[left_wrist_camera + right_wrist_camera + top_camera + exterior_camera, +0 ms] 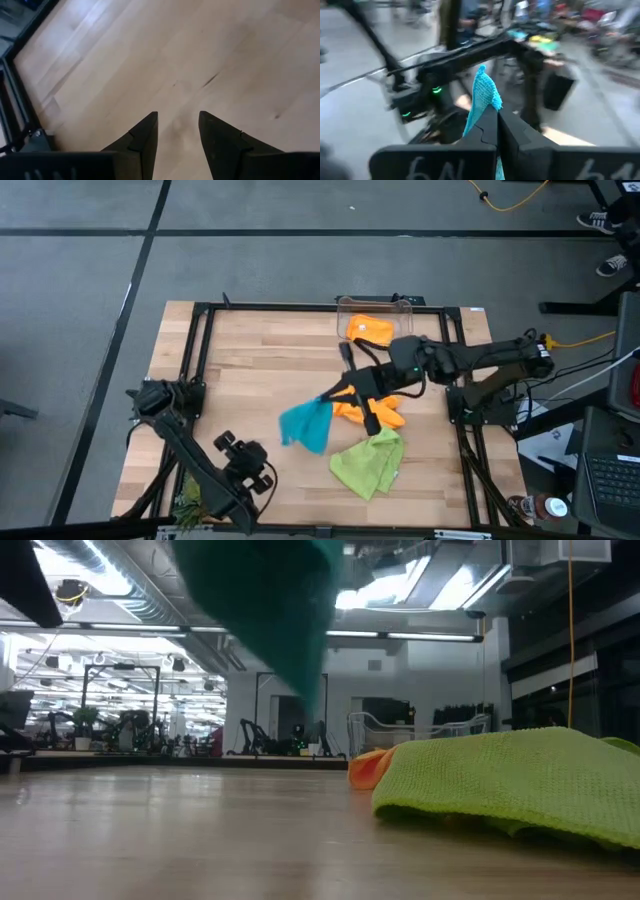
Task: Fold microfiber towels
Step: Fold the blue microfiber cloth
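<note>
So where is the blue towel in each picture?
High view: the blue towel hangs mid-table from the right end effector.
Low view: it dangles at the top, off the wood.
Left wrist view: not in it.
Right wrist view: pinched in the shut fingers.
Shared landmark: the green towel.

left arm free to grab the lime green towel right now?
Probably yes: the left gripper is open and empty, and bare table lies between it and the lime green towel.
</note>
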Robot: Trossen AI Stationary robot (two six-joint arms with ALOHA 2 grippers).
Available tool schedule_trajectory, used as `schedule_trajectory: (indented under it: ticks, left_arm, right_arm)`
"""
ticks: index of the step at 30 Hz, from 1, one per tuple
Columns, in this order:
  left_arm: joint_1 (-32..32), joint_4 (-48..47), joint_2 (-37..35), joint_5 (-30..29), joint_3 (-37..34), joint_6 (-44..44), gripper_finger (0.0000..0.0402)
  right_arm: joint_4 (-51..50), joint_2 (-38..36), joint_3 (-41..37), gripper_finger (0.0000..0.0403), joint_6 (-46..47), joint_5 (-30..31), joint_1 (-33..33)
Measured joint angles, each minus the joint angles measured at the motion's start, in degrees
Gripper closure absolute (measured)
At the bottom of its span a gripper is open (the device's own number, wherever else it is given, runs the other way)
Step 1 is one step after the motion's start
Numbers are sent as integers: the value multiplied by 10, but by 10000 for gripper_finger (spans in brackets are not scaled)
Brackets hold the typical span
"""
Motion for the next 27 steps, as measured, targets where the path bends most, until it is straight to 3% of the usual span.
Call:
schedule_trajectory:
  ticks: [3, 8, 12, 17, 21, 27]
  left_arm:
    - [-5, 14, -2, -38, -11, -15, 266]
    - [4, 41, 0, -82, -14, 14, 266]
    - [23, 83, 0, -84, -14, 107, 255]
    - [57, 206, 0, -106, -14, 263, 232]
    - [71, 270, 0, -170, -14, 366, 214]
    - [76, 275, 0, -254, -14, 394, 200]
  right_arm:
    - [-26, 10, -2, 403, 5, -21, 1]
    - [-44, 24, -3, 403, -2, 13, 4]
    - [-28, 22, -3, 403, -3, 13, 4]
    - [-18, 12, -3, 403, -2, 21, 4]
    - [-18, 9, -3, 403, -2, 37, 4]
    - [-18, 7, -3, 403, -2, 89, 4]
